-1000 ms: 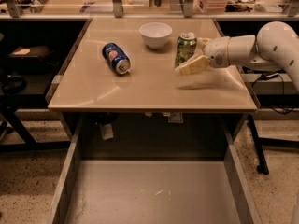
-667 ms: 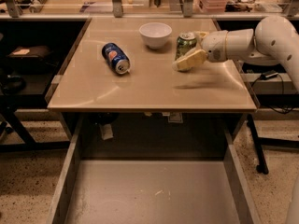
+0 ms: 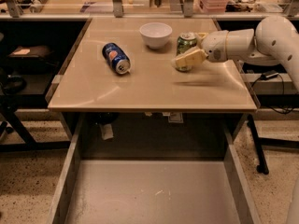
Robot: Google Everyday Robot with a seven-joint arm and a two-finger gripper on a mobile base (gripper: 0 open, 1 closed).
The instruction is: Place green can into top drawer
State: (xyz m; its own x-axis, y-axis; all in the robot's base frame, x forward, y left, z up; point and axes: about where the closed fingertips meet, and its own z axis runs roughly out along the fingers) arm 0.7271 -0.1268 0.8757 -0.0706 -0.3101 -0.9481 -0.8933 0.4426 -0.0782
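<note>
Robot lab: claw (image 3: 188, 59) closing around green can (image 3: 187, 42) on worktable (image 3: 154, 90); cluttered benches (image 3: 65, 4).

A blue soda can (image 3: 116, 58) lies on its side on the beige table (image 3: 140, 92), left of an upright white bowl (image 3: 155, 34).

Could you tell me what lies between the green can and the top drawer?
Only bare tabletop, in the camera view; the gripper is at the green can.

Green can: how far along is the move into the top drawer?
Done: the top drawer stands open below the table, its bottom bare. In hand: the gripper is closing around the green can at the table's right rear, beside the white bowl; the can still stands on the table. Left: carry it forward past the table's edge, lower it into the drawer, release.
</note>
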